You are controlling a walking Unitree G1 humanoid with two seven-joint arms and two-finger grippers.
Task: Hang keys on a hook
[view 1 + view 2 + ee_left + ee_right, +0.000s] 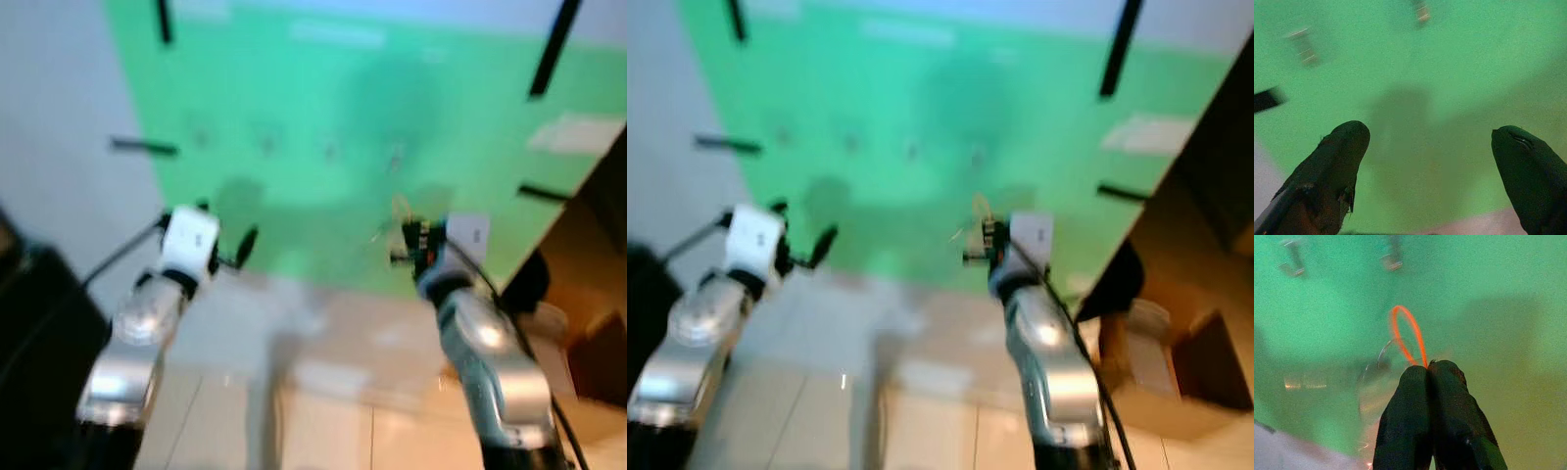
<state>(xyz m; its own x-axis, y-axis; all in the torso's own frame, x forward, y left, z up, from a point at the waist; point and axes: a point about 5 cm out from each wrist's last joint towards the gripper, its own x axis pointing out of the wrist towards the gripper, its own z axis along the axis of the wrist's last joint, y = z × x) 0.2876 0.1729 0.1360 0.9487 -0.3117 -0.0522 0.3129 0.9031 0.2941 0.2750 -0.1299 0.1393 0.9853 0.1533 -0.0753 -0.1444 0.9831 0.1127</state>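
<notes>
While the left gripper [1430, 161] hangs with jaws apart, the right gripper [1429, 369] pinches an orange key loop [1409, 335] just below the wall hooks [1392, 260].

Green wall panel [323, 88] carries a row of small hooks [330, 149]; pale tiled floor [323, 431] below it.

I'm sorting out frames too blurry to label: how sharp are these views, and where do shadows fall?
Both eye views are motion-blurred, hooks only smudges on the green board. Right wrist view: orange loop fairly crisp above the right gripper. Left wrist view: left gripper sharp, soft shadow between its fingers.
</notes>
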